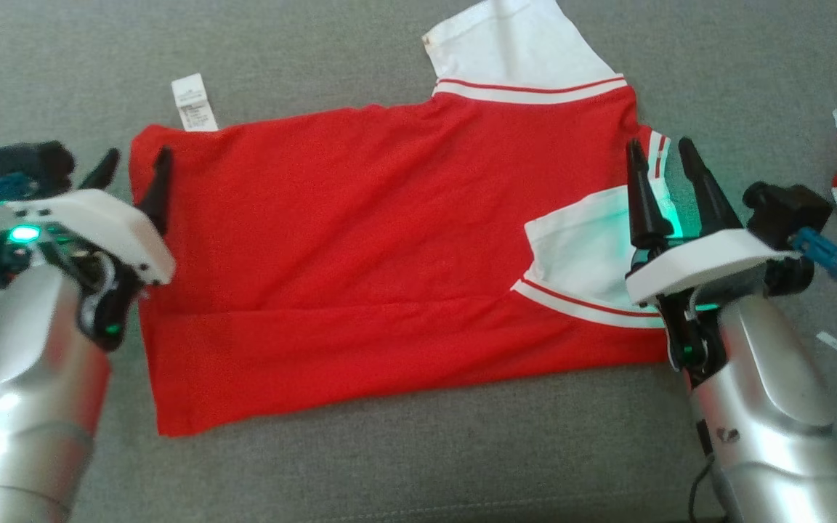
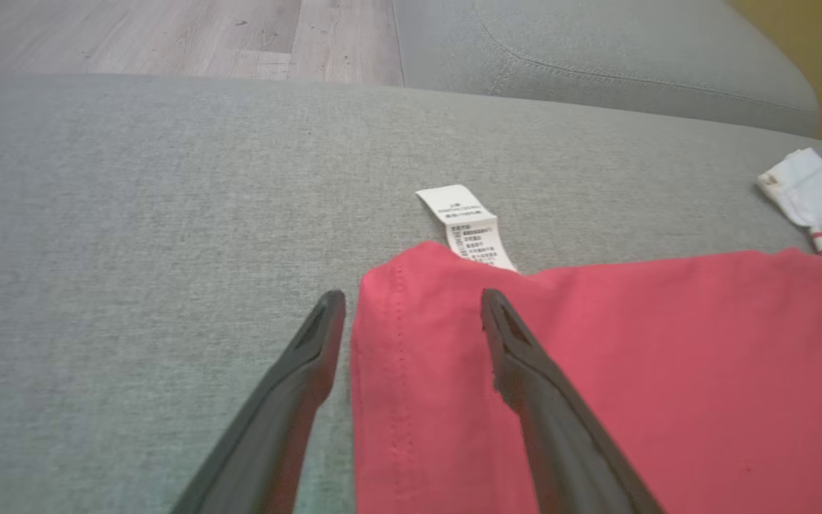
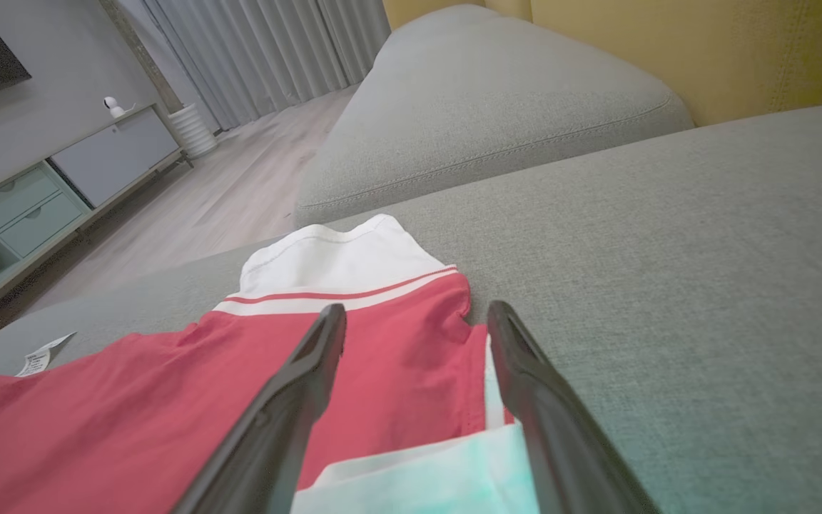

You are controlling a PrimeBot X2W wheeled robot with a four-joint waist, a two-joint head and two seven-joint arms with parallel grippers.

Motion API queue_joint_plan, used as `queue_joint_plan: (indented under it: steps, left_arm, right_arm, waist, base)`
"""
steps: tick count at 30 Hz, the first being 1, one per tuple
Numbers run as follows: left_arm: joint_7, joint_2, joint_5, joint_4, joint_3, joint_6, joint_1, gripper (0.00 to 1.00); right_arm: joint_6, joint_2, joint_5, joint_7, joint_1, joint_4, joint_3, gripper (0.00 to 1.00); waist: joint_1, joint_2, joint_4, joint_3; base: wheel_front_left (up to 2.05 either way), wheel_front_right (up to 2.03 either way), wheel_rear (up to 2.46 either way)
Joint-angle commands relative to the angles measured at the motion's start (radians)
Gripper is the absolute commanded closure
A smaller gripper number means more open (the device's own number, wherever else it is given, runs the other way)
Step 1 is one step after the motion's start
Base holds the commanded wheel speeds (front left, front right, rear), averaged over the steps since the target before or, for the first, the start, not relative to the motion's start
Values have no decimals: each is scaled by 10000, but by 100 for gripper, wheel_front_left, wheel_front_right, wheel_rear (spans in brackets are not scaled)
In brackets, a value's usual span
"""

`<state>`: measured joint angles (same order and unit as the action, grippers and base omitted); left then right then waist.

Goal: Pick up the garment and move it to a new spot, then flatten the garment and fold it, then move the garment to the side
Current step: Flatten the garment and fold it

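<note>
Red shirt (image 1: 360,240) spread on the sofa (image 1: 389,472), neither end held.
I see my left pincer (image 1: 138,156) wide open astride its hem (image 2: 364,371), my right pincer (image 1: 660,145) wide open over a white sleeve (image 1: 578,254).

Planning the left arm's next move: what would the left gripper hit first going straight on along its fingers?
The left gripper would probably meet the shirt at its corner, between the open fingertips, then the label just beyond, then bare cushion. Its height above the shirt is unclear.
</note>
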<state>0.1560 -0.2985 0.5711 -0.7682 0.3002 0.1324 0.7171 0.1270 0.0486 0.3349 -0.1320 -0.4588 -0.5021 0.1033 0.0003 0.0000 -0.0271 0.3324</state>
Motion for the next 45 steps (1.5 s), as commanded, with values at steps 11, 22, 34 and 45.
queue_joint_plan:
  steps: [11, 22, 34, 45]
  left_arm:
    - [-451, -1232, 1132, -118, 598, -19, 879, 0]
    - [-652, -1311, 1671, -536, 1739, -18, 1099, 0]
    - [-622, -1496, 1205, -1250, 3394, -28, 1658, 100]
    - [-3098, -885, 729, -1975, 3267, -869, 2446, 100]
  right_arm:
    - [37, 16, 235, -289, -737, -8, 377, 0]
    - [37, 16, 210, -348, -1000, -190, 518, 0]
    - [37, 16, -218, -11, -1692, -314, 301, 0]
    - [37, 823, -1319, 1778, -4296, -1748, 63, 0]
  waist:
    - [-3, 0, -210, 418]
    - [-3, 0, -182, 497]
    - [-3, 0, -100, 696]
    - [-3, 0, 889, 967]
  base:
    - [0, 0, 0]
    - [0, 0, 0]
    - [0, 0, 0]
    - [0, 0, 0]
